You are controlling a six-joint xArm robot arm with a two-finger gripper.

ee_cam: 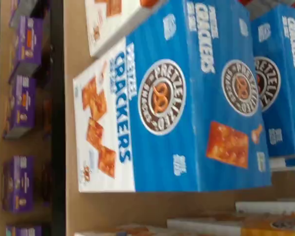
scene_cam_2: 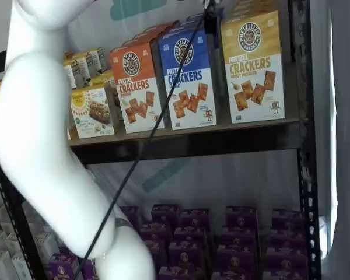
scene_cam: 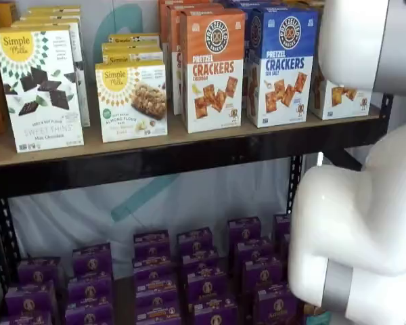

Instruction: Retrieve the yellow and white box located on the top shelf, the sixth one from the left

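The yellow and white Pretzel Crackers box (scene_cam_2: pixel 254 64) stands upright at the right end of the top shelf, next to a blue and white box (scene_cam_2: pixel 189 79). In a shelf view the white arm hides most of it, and only its lower white part (scene_cam: pixel 338 100) shows. The wrist view is turned on its side and is filled by the blue box (ee_cam: pixel 187 98), with a strip of the yellow box (ee_cam: pixel 278 226) beside it. Only the dark tips of my gripper (scene_cam_2: pixel 210 14) show, at a shelf view's top edge above the blue box, with a cable beside them. No gap can be made out.
An orange Pretzel Crackers box (scene_cam: pixel 213 68) and Simple Mills boxes (scene_cam: pixel 130 98) stand further left on the top shelf (scene_cam: pixel 155 152). Purple boxes (scene_cam: pixel 203 271) fill the lower shelf. The black shelf upright (scene_cam_2: pixel 303 146) stands just right of the yellow box.
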